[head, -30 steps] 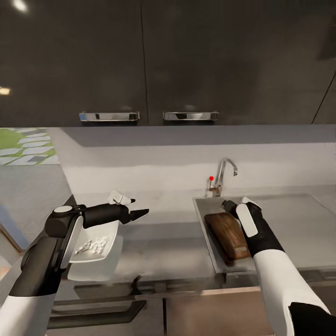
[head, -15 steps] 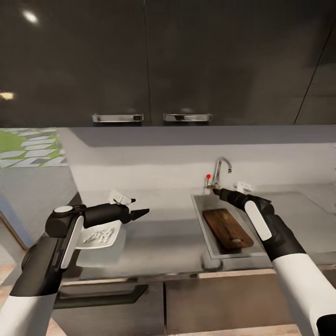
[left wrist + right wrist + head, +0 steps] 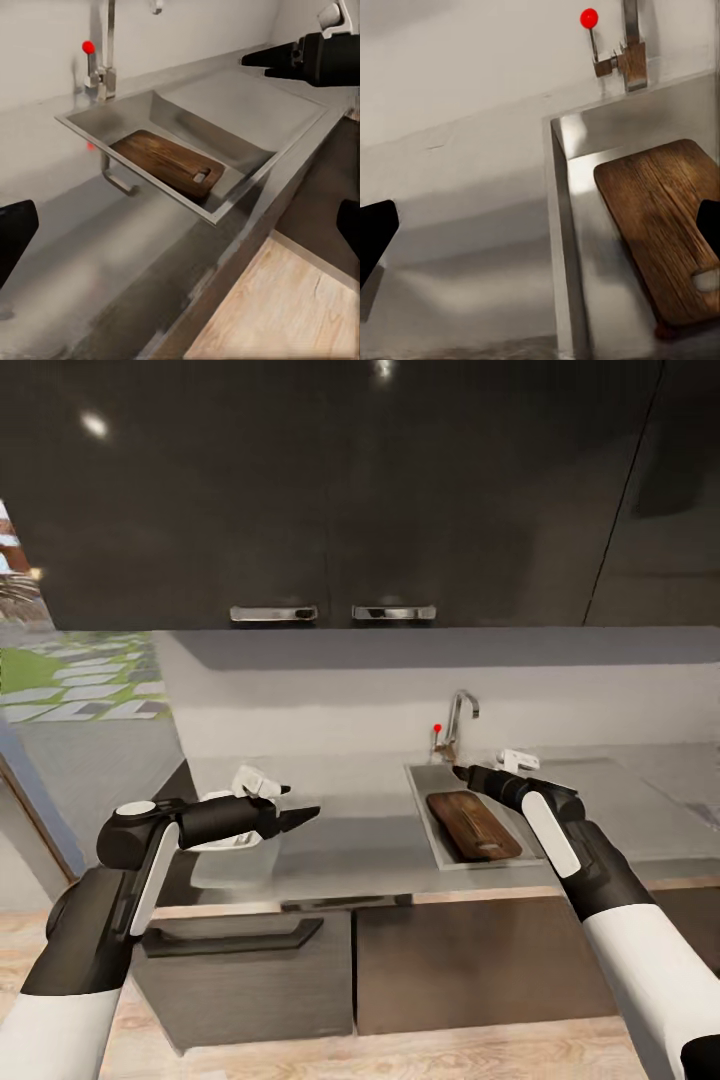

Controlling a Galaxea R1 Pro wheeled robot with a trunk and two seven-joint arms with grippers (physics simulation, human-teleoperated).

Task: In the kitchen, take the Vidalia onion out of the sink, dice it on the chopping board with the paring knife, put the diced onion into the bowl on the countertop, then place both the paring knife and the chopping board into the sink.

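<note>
The chopping board (image 3: 473, 825) lies flat inside the sink (image 3: 421, 818), also seen as a dark wooden board (image 3: 169, 161) (image 3: 660, 217) with its slot handle near one end. My right gripper (image 3: 462, 772) hovers open above the sink's back edge, apart from the board. Over the countertop (image 3: 350, 840), my left gripper (image 3: 300, 817) is open and holds nothing. The white bowl (image 3: 232, 841) sits behind my left forearm, mostly hidden. The paring knife and the onion are out of view.
A chrome faucet (image 3: 457, 715) with a red dot stands behind the sink. Dark upper cabinets (image 3: 350, 490) hang overhead, dark lower cabinets (image 3: 450, 960) sit under the counter, and wooden floor (image 3: 400, 1050) shows between me and them.
The whole view has pulled back from the counter, so the camera has moved. My right gripper rose from the board in the sink to above the sink's back edge.
</note>
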